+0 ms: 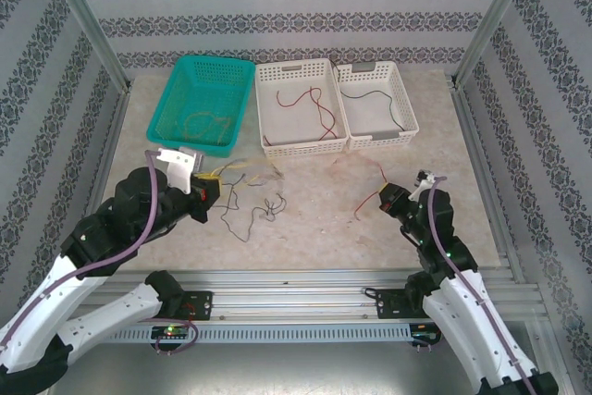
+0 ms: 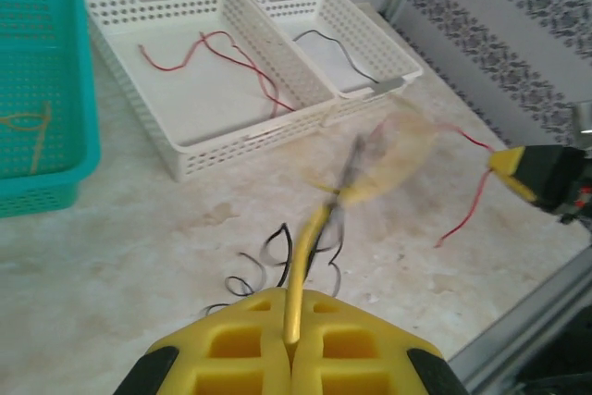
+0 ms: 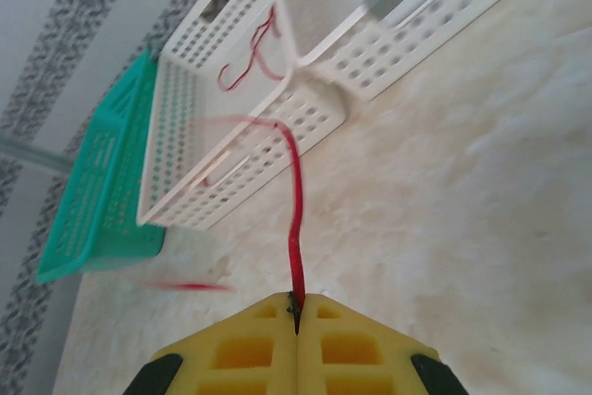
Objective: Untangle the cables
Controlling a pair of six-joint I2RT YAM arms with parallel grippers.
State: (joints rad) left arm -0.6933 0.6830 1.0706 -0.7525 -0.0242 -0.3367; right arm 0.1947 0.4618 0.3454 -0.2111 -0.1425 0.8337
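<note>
Three perforated plastic baskets are sitting side by side at the 12 o'clock edge of the pale marbled surface (image 1: 314, 224): one teal lattice basket (image 2: 46, 178) toward 11 o'clock, a middle white basket (image 1: 302, 146) at 12 o'clock, and a right-hand white basket (image 1: 383, 141) toward 1 o'clock. Thin yellow-tan wire loops (image 1: 208, 127) are lying in the teal one, though their number is too fine to count. One sorted red wire (image 1: 319, 104) is curling across the floor of the middle basket, and one sorted black wire (image 2: 347, 60) is curving through the right-hand basket.

Two arms are reaching in from 6 o'clock. At 9 o'clock of the surface, the left gripper (image 2: 291, 339), with yellow block-shaped fingers, is pinching fully closed on one yellow-tan cable (image 2: 305, 247), which is swinging loose in a blurred curve. Beside that strand, a tangle of thin black cables (image 1: 254, 203) is lying in curls on the surface near its centre; their exact count cannot be told.

At 3 o'clock, the right gripper (image 3: 297, 321) is likewise clamping tight on one held red cable (image 3: 296, 201), which is rising straight from between its fingers toward the white baskets, well apart from the black tangle.
</note>
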